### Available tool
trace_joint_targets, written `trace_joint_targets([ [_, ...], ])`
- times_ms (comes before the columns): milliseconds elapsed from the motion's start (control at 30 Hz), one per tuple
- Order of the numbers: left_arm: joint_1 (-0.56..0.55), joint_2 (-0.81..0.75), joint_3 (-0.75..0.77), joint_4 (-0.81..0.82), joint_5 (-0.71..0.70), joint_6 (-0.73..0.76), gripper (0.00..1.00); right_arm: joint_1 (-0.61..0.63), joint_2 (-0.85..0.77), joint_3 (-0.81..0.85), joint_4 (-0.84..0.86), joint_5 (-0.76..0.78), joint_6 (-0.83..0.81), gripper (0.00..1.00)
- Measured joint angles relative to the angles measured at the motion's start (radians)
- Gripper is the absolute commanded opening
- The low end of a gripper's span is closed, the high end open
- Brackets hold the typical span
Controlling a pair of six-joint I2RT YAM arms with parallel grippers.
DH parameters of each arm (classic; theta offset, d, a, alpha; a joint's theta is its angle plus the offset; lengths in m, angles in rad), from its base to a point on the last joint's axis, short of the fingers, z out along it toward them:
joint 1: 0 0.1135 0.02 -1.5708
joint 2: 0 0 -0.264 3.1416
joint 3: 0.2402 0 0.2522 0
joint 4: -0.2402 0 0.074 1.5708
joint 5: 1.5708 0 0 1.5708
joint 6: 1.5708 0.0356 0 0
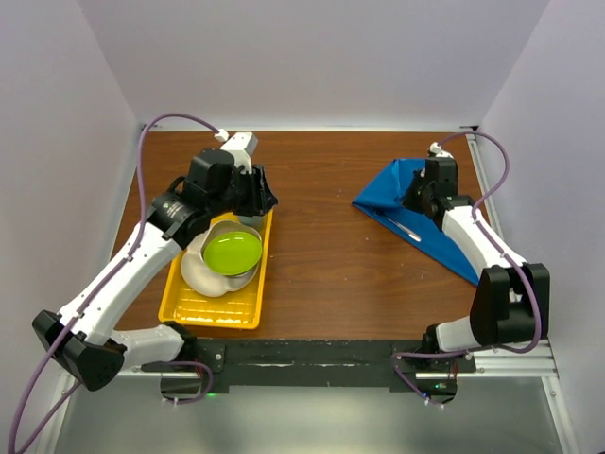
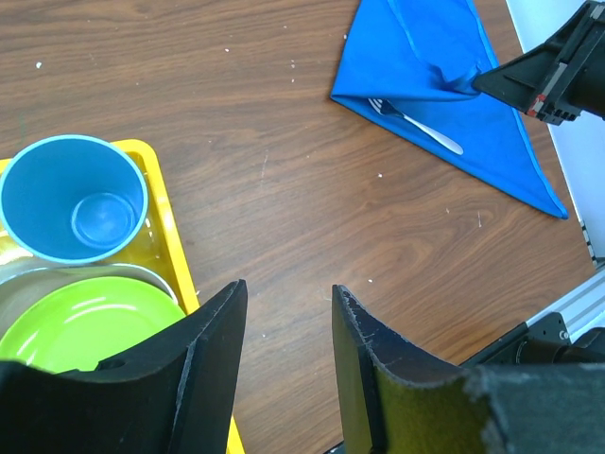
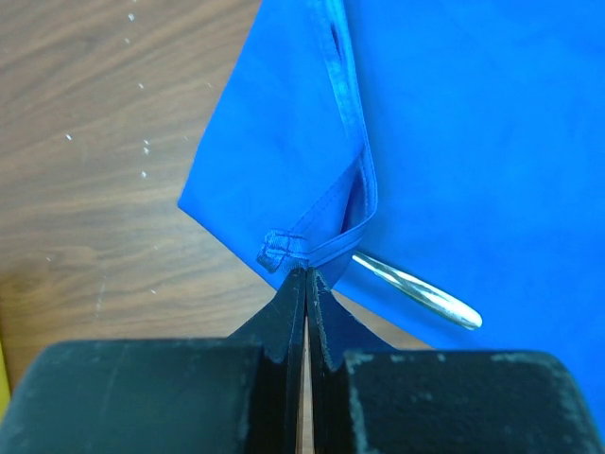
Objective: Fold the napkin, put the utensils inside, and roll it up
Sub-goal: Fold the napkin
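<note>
Right hand (image 3: 304, 274) pressed together, pinching a hemmed corner of the napkin (image 3: 454, 142); that corner is pulled up into a raised flap, the rest lies flat on the desk (image 1: 321, 236).

Napkin (image 1: 383, 194) sits at the far right of the desk in a triangular shape, partly under the right arm; well apart from the yellow tray (image 1: 213, 312).

Fork (image 2: 421, 126) lies on the napkin's lower layer; tines at the edge of the lifted flap, handle pointing away from it. Right wrist view shows only the handle end (image 3: 416, 288) sticking out from under the flap, just beside the fingertips.

Left hand (image 2: 288, 288) spread, nothing between the fingers; hangs above bare desk beside the tray's right rim. Tray holds a blue cup (image 2: 71, 213) and a green plate (image 2: 85, 322).
</note>
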Motion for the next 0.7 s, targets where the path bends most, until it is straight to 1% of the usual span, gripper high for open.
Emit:
trace_joint_targets([
  [400,0.000,0.017,0.012,0.002,0.014,0.000,0.46,-0.077,-0.017,-0.037,0.005,-0.060,-0.064,0.00],
  [700,0.000,0.027,0.022,0.002,0.014,0.000,0.46,-0.083,-0.031,-0.072,0.014,-0.077,-0.098,0.00],
])
